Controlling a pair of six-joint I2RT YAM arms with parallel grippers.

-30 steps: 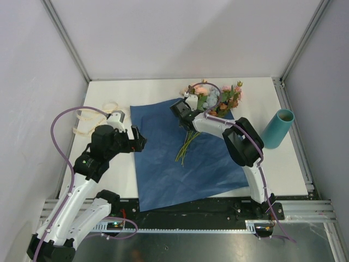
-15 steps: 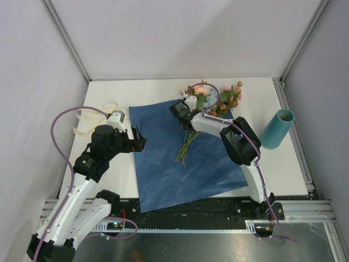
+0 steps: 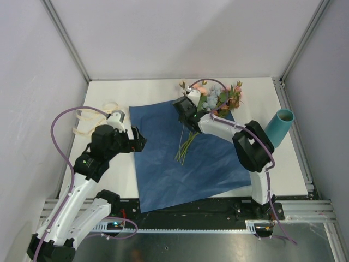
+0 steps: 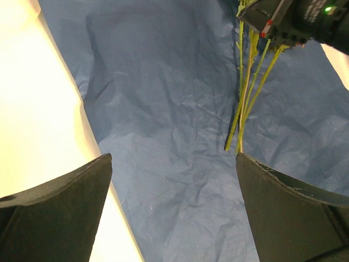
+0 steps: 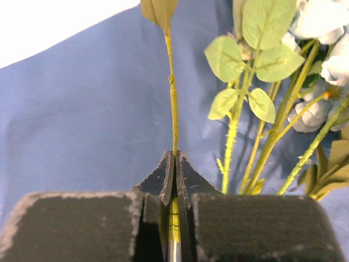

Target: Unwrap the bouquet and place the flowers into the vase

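We note: right gripper (image 5: 174,164) pinches one stem of flowers (image 3: 215,98), blooms over far edge of blue paper (image 3: 163,164). Left gripper (image 4: 173,180) spread wide above paper's left edge. Vase (image 3: 278,128) stands off paper near right edge of table (image 3: 136,90), well apart from flowers.

We note crinkled matt blue paper (image 4: 163,109), plastic-looking stems and leaves on the flowers (image 5: 271,60), a smooth matt vase (image 3: 279,128), a smooth white table top (image 3: 142,90).
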